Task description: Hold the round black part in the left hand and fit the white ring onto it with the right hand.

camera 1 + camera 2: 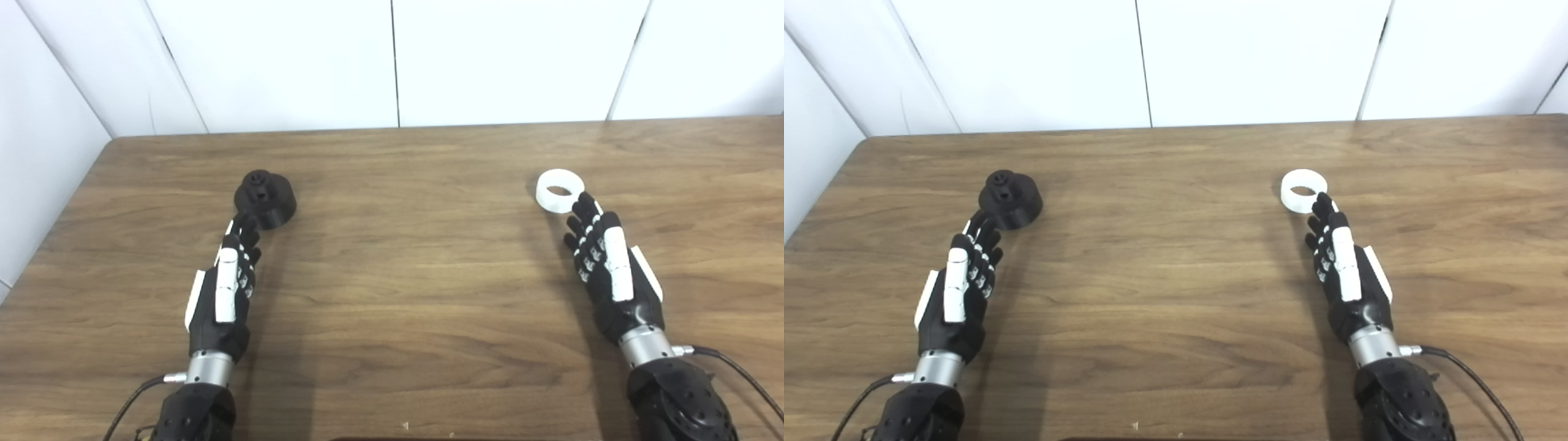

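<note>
The round black part (266, 198) sits on the wooden table (404, 257) at the left, a small knob on its top. My left hand (228, 285) lies just below it, fingers stretched toward it and open, the fingertips at its near edge. The white ring (558, 190) rests flat at the right. My right hand (607, 263) reaches up from below with fingers extended and open, its fingertips overlapping the ring's near rim in both views. Neither hand holds anything.
White wall panels (392, 61) close off the table's far edge and left side. A cable (741, 373) runs from the right wrist toward the bottom right corner. Bare wood lies between the two hands.
</note>
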